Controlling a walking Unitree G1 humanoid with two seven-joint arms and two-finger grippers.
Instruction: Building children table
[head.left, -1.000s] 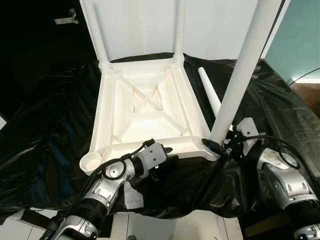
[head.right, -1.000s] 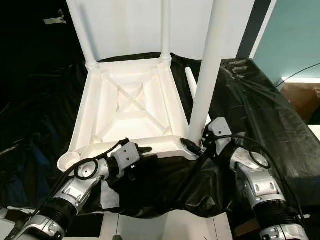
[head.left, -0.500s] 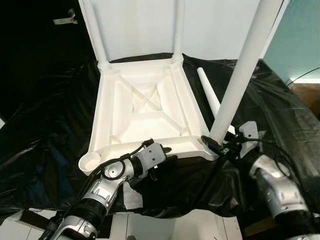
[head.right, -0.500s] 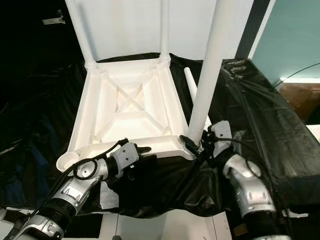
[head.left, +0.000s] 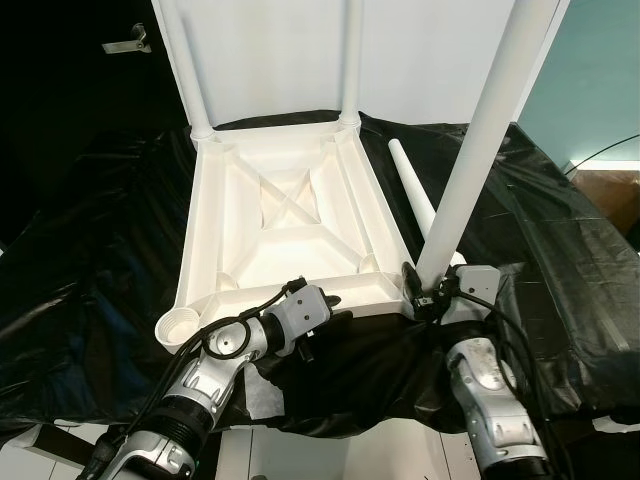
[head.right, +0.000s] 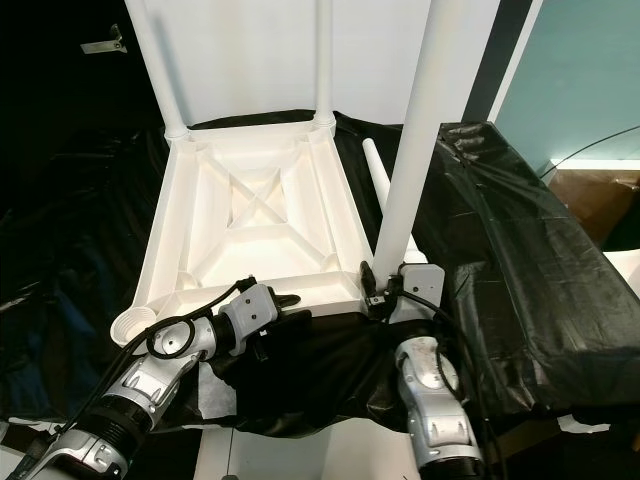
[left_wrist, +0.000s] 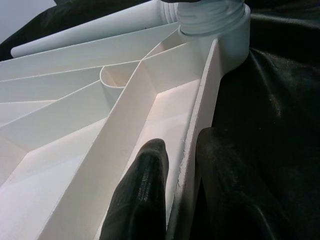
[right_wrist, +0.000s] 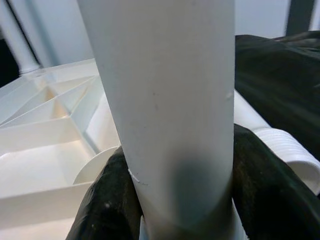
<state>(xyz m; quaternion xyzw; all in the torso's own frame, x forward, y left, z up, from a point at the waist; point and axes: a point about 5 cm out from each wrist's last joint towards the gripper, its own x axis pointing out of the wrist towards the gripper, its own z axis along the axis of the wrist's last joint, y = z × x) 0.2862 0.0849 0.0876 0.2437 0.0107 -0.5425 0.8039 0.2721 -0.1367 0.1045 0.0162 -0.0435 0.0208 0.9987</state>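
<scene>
The white children's tabletop (head.left: 290, 215) lies upside down on a black sheet. Two legs (head.left: 180, 60) (head.left: 351, 50) stand in its far corners. A third leg (head.left: 480, 140) rises tilted from the near right corner, and my right gripper (head.left: 420, 295) is shut on it just above the socket, its black fingers (right_wrist: 105, 200) on both sides of the leg (right_wrist: 170, 100). My left gripper (head.left: 335, 305) is shut on the tabletop's near rim (left_wrist: 200, 120), one finger (left_wrist: 142, 195) inside and one outside. The near left socket (head.left: 180, 325) is empty. A loose leg (head.left: 412, 185) lies to the right.
The black plastic sheet (head.left: 560, 230) covers the whole work surface and hangs over its front edge. A white scrap (head.left: 262, 385) lies under my left forearm. Behind stands a white wall, with a teal wall (head.left: 600, 70) at the right.
My right forearm has swung left, from out at the right to nearly under the leg's base, with the gripper staying shut on the leg. The left arm has not moved.
</scene>
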